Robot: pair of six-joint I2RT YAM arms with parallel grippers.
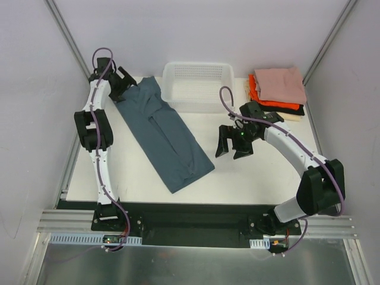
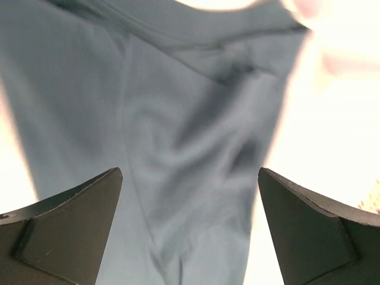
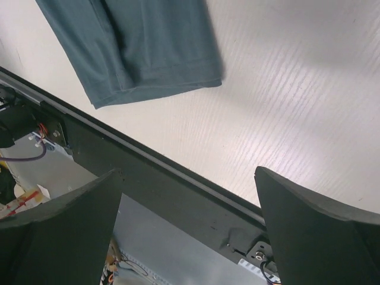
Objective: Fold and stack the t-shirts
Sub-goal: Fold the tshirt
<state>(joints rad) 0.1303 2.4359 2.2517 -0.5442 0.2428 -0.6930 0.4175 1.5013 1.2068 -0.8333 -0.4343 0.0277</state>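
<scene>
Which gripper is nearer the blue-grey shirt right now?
Left. The left gripper hovers open over the blue-grey shirt's far end, cloth filling its wrist view. The right gripper hangs open over bare table, off the shirt's near right corner.

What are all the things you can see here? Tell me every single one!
blue-grey t-shirt: one, folded into a long strip, lying slantwise on the left half of the table
pink t-shirt: one, folded, top of the stack at the far right corner
orange-red t-shirt: one, folded, under the pink one
black t-shirt: one, folded, below the orange-red one
cream t-shirt: one, bottom of the stack
basket: one, white mesh, far middle
table: one, white
left gripper: black, open, over the blue-grey t-shirt's far end
right gripper: black, open, over bare table
</scene>
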